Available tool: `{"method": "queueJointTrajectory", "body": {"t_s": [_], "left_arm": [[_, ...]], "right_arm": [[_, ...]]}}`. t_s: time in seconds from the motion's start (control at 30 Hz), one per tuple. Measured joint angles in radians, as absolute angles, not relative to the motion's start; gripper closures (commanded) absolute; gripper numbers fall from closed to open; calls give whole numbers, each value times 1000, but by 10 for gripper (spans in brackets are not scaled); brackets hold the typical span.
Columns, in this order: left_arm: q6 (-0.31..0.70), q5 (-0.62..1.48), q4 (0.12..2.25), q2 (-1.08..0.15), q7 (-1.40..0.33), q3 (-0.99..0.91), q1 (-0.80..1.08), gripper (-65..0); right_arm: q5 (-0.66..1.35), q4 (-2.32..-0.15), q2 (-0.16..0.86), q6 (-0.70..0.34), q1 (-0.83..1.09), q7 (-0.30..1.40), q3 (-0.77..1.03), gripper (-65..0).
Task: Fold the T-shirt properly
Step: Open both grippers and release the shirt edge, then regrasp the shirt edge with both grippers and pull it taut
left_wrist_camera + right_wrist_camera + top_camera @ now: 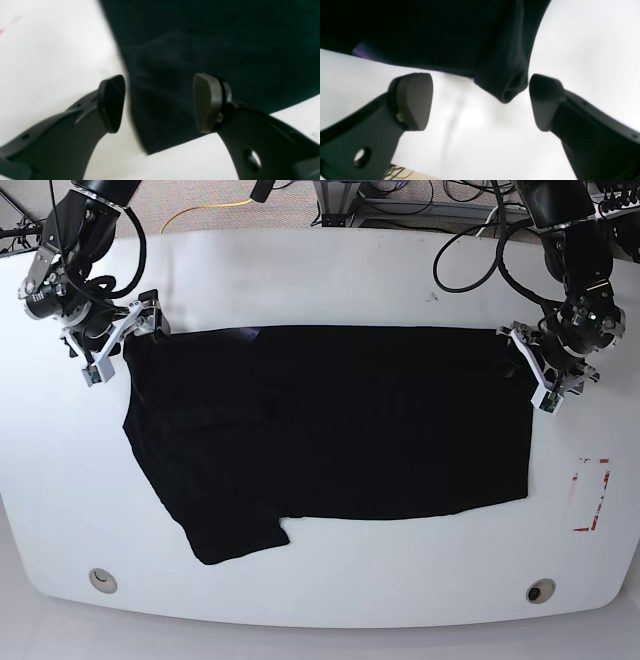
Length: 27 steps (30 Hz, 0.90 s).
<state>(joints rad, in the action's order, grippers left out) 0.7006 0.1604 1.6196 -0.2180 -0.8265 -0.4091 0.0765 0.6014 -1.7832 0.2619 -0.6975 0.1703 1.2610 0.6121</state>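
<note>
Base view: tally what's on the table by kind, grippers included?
T-shirt: 1
Grippers: 2, left gripper and right gripper, both open
Round holes in table: 2, and
Red marking: 1
Total: 6

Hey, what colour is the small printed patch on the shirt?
Purple-blue patch on the black fabric T-shirt, clearest in the right wrist view.

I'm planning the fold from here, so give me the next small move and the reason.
Probably lower both arms to the far edge, then close on the T-shirt's corners there to straighten it. The left gripper and right gripper stand open, holding nothing, at the far corners of the T-shirt. It lies flat on the table, one sleeve sticking out.
</note>
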Motion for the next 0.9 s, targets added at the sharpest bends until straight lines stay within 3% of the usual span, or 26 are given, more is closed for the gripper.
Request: {"method": "queueJointTrajectory", "body": {"t_s": [0.5,0.9], "left_arm": [[697,174,1448,-192,-733,-414,58,-389],[708,207,1375,-243,-686,-410,50,-389]], "right_arm": [[607,-1547,280,-696,135,1129,609,-574],[606,-1406,455,-696,100,1121,602,-575]]}}
